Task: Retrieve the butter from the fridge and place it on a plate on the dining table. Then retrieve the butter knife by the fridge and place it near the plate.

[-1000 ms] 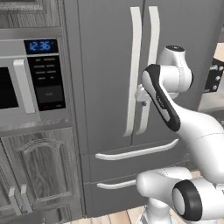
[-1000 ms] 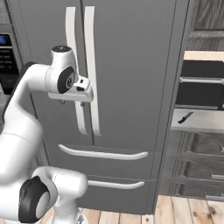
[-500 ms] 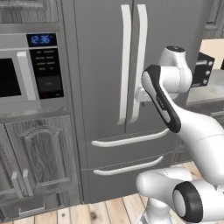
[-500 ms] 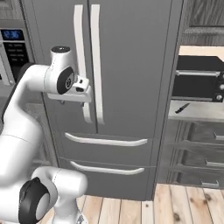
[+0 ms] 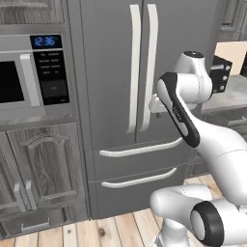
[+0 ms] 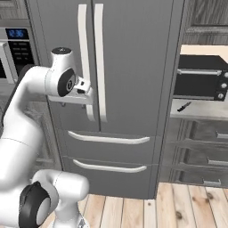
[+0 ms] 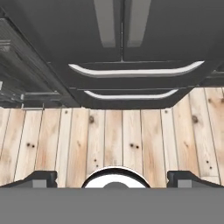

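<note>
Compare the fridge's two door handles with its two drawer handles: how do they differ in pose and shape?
The door handles stand upright, side by side at the middle seam, and are long. The drawer handles lie level, one above the other, and bow gently along their length. Both pairs are pale silver against the dark grey fridge, whose doors and drawers are shut.

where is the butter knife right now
In the right base view the butter knife lies on the worktop to the right of the fridge, just below the dark toaster oven.
</note>
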